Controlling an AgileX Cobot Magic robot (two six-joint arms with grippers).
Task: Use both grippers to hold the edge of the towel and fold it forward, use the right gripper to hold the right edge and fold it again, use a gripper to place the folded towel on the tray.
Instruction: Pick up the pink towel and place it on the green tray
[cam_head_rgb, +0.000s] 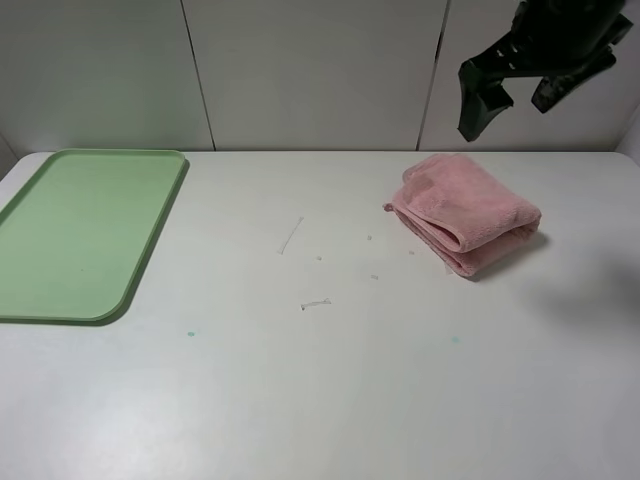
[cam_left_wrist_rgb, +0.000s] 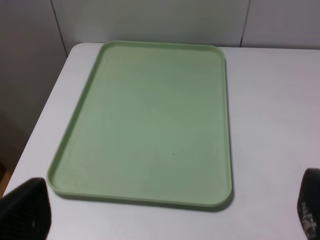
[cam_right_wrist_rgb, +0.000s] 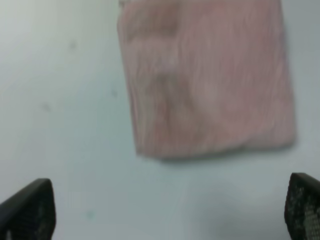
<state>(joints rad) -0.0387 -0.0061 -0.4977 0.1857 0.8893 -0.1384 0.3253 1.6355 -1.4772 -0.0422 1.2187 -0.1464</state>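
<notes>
The pink towel (cam_head_rgb: 465, 212) lies folded into a thick bundle at the right of the white table; the right wrist view shows it blurred as a pink towel (cam_right_wrist_rgb: 205, 75) below the camera. My right gripper (cam_head_rgb: 515, 95) hangs high above the table off the towel's near side, open, holding nothing; its fingertips (cam_right_wrist_rgb: 30, 210) frame the towel from well apart. The pale green tray (cam_head_rgb: 85, 230) sits at the table's far left with nothing on it. In the left wrist view, the tray (cam_left_wrist_rgb: 150, 120) fills the frame and my left gripper (cam_left_wrist_rgb: 165, 212) stands open, back from its near end. The exterior view does not show the left arm.
White wall panels (cam_head_rgb: 310, 70) rise behind the table's far edge. A few small scuffs and specks (cam_head_rgb: 315, 303) mark the tabletop (cam_head_rgb: 320, 400) between tray and towel. The table's left edge shows beside the tray in the left wrist view.
</notes>
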